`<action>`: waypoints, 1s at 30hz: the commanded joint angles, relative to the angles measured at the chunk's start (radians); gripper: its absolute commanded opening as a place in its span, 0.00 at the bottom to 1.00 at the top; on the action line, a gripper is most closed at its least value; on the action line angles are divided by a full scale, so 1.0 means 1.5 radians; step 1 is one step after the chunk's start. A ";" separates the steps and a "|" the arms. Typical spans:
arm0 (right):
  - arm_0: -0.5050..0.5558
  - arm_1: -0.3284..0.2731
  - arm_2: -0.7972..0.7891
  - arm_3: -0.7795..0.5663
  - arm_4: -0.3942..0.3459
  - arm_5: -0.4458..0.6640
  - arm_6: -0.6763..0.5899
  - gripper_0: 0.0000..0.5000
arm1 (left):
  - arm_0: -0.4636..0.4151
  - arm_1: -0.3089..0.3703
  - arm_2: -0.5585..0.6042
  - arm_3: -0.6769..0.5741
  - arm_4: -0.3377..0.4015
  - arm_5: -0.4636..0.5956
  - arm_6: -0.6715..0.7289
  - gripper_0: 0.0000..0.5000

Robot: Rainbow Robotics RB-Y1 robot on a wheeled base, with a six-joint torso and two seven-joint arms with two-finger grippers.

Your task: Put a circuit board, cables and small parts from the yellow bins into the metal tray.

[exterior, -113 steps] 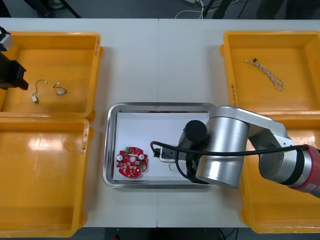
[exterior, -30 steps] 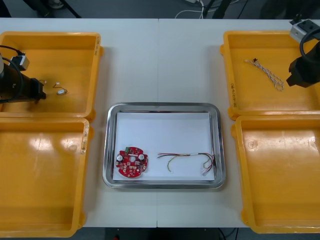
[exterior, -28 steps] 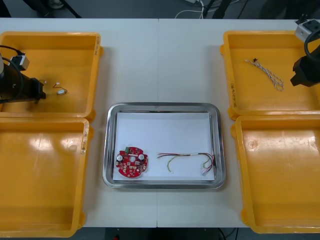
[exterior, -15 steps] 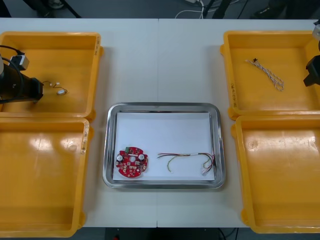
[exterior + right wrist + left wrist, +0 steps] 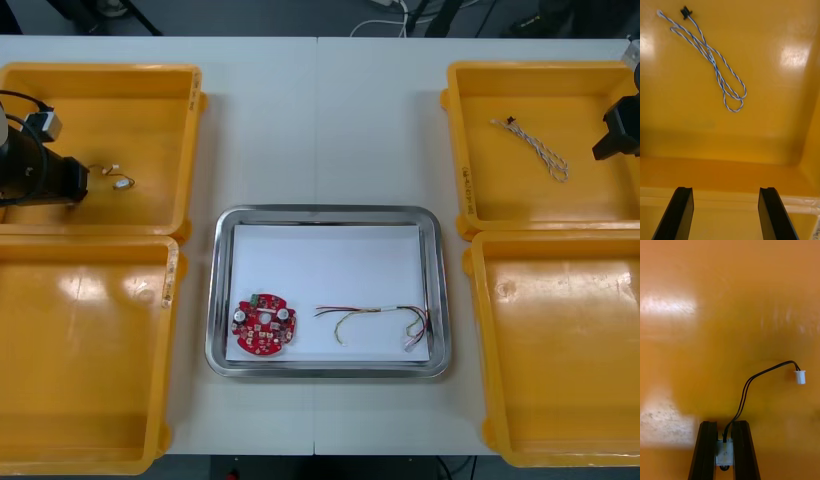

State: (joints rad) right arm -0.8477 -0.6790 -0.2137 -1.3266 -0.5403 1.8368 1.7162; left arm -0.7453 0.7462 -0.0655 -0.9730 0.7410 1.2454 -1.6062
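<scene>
In the far left yellow bin [image 5: 150, 75] my left gripper [image 5: 78, 180] is shut on a small metal part [image 5: 724, 453]. The part sits between the fingers [image 5: 707, 450], and its black cable [image 5: 752, 384] curves out to a white plug [image 5: 800, 376]. A second small metal part [image 5: 122, 183] lies just beyond it. My right gripper [image 5: 725, 191] stands open over the near wall of the far right bin [image 5: 460, 150], short of the twisted blue and white cable [image 5: 711, 56] [image 5: 530, 148]. The metal tray [image 5: 325, 213] holds a round red circuit board [image 5: 264, 325] and a red and yellow cable [image 5: 375, 318].
Two near yellow bins [image 5: 90, 440] [image 5: 560, 440] flank the tray. White paper lines the tray's inside. A strip of bare table [image 5: 320, 120] runs between the far bins.
My left gripper has shut on the small metal part in the far left bin. My right arm has drifted toward the table's right edge and opened.
</scene>
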 commanded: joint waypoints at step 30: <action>-0.184 0.010 0.043 0.263 0.012 -0.152 0.041 1.00 | 0.014 -0.008 0.001 -0.468 -0.039 0.384 0.246 0.00</action>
State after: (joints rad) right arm -1.0432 -0.6652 -0.1662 -0.9695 -0.5322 1.6311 1.7326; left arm -0.7248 0.7456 -0.0325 -1.6186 0.6930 1.8093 -1.3560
